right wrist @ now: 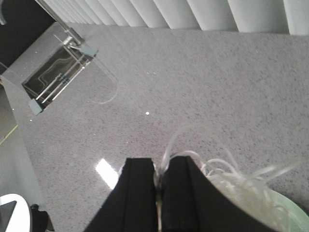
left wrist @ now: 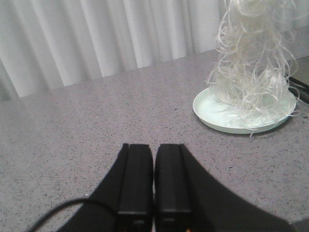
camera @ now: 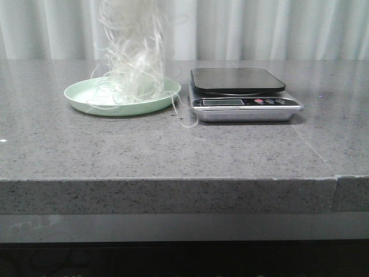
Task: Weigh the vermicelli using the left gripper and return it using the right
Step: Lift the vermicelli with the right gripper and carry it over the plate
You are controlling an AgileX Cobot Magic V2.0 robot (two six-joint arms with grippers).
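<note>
The vermicelli [camera: 134, 52] hangs as a tall column of white curly strands, its lower end resting on the pale green plate [camera: 81, 95]. Its top runs out of the front view. In the right wrist view my right gripper [right wrist: 158, 164] is shut on a tuft of vermicelli [right wrist: 231, 181] above the plate [right wrist: 289, 212]. My left gripper [left wrist: 153, 147] is shut with nothing in it, high over bare table well to the side of the plate [left wrist: 212, 108] and the vermicelli [left wrist: 251, 63]. The scale [camera: 237, 81] stands right of the plate with nothing on its platform. Neither gripper shows in the front view.
A few loose strands [camera: 185, 118] trail off the plate onto the grey stone table [camera: 173, 156] beside the scale. A pleated curtain [camera: 259, 29] closes the back. The table's front edge is near the camera. A metal and glass frame [right wrist: 58, 72] sits past the table's far corner.
</note>
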